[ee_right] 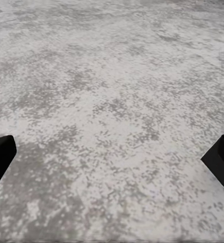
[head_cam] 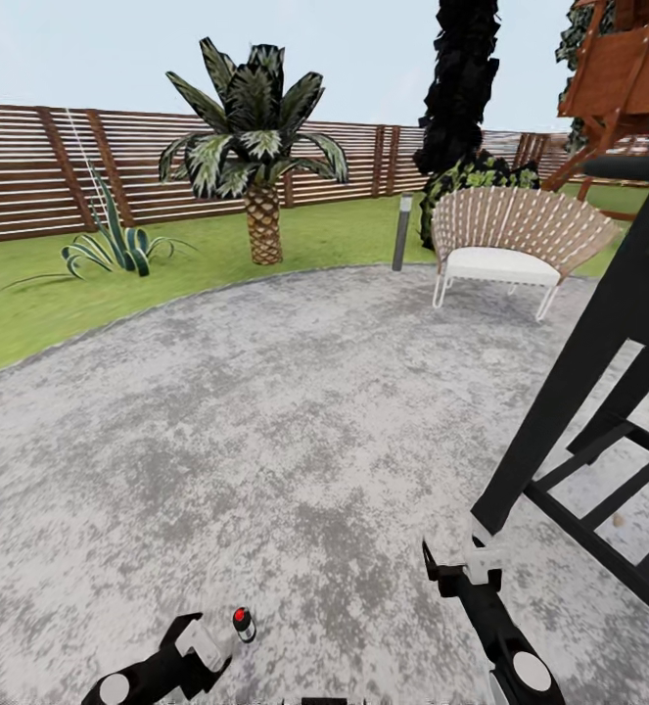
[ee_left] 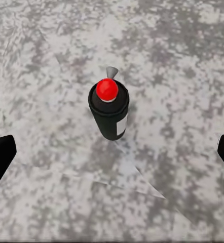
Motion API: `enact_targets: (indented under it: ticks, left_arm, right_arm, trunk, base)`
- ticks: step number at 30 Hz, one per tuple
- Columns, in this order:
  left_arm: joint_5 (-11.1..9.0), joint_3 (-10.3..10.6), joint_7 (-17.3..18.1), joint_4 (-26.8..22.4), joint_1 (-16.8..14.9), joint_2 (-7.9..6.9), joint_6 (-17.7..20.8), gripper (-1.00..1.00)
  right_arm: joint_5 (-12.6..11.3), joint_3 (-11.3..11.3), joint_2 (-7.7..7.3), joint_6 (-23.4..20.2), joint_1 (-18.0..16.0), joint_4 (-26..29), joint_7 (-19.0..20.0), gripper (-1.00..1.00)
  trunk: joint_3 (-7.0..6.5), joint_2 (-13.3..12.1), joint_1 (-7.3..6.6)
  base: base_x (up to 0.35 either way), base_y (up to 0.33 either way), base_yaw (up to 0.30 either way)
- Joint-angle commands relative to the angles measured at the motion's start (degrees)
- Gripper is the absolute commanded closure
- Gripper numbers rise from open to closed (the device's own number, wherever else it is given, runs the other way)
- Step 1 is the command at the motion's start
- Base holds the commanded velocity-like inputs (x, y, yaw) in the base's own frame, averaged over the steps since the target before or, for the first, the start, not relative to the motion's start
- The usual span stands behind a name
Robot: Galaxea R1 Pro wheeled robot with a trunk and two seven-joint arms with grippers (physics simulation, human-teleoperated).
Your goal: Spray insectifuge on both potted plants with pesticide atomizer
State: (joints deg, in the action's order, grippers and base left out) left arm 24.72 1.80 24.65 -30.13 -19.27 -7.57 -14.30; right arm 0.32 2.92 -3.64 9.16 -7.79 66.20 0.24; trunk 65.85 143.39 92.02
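Left pincer (ee_left: 112, 152) gapes wide, empty, before the pesticide atomizer (ee_left: 109, 112): light, rigid, tippy; grip its dark body.

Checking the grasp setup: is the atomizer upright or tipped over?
Upright. The pesticide atomizer stands on the paved patio, red cap on top, between the open left gripper's fingers, untouched.

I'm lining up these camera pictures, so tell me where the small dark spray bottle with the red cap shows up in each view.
Head view: the small dark spray bottle with the red cap stands near the bottom edge, left of centre, just beyond the left pincer.
Left wrist view: the bottle stands upright near centre, between the spread fingertips.
Right wrist view: the bottle is not in it.
Shared landmark: the mottled grey paved patio.
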Motion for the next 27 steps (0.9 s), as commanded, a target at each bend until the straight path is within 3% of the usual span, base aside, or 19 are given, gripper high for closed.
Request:
enact_targets:
  ticks: [1,19,27]
  left_arm:
    - [0.5,0.1,-0.1,-0.1,0.0,0.02,-0.4,-1.00]
    - [0.4,0.1,-0.1,-0.2,-1.4,-0.09,-0.4,-1.00]
    - [0.3,0.0,-1.7,-0.2,-1.5,-0.15,-0.4,-1.00]
  right_arm:
    - [0.0,0.1,-0.03,0.2,0.0,0.0,0.0,-1.00]
    - [0.0,0.2,-0.03,0.2,0.0,0.0,0.0,-1.00]
    - [0.0,0.2,-0.02,0.2,0.0,0.0,0.0,-1.00]
  trunk:
    - [0.37,0.0,0.01]
    - [5.94,0.3,0.47]
    - [6.55,0.3,0.47]
  base:
    - [0.000,0.000,0.000]
    - [0.000,0.000,0.000]
    - [0.000,0.000,0.000]
